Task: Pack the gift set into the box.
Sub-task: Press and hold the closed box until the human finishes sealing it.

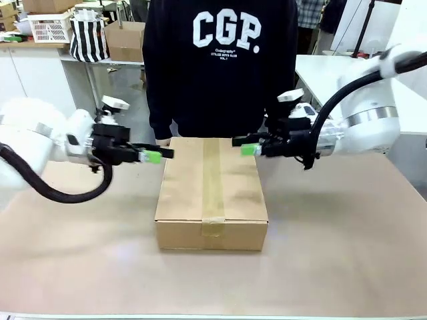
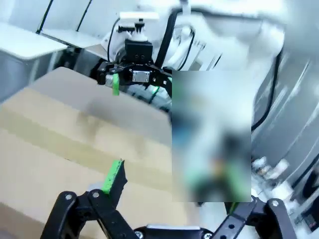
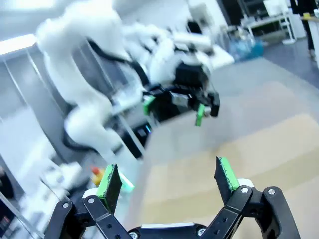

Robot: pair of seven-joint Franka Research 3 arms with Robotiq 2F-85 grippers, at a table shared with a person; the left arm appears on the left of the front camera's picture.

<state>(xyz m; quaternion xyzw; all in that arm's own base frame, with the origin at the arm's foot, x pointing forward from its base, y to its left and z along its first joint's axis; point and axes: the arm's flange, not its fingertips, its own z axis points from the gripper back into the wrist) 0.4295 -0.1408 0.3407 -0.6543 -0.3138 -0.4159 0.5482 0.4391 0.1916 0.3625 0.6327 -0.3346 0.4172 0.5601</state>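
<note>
Claws flank the box (image 1: pixel 211 193): our left claw (image 1: pixel 159 155) and right claw (image 1: pixel 243 149) hover at its far corners, both spread wide and empty. We see the box mid-desk (image 1: pixel 347 267), flaps shut and taped, so packing looks finished. A person (image 1: pixel 220 67) stands just beyond, limiting any far-side move.

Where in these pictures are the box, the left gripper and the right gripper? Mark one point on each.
box (image 1: pixel 190 183), front view, on its closed top, left of the tape strip.
left gripper (image 1: pixel 157 156), front view, between its green-padded fingertips.
right gripper (image 1: pixel 245 147), front view, between its green-padded fingertips.
</note>
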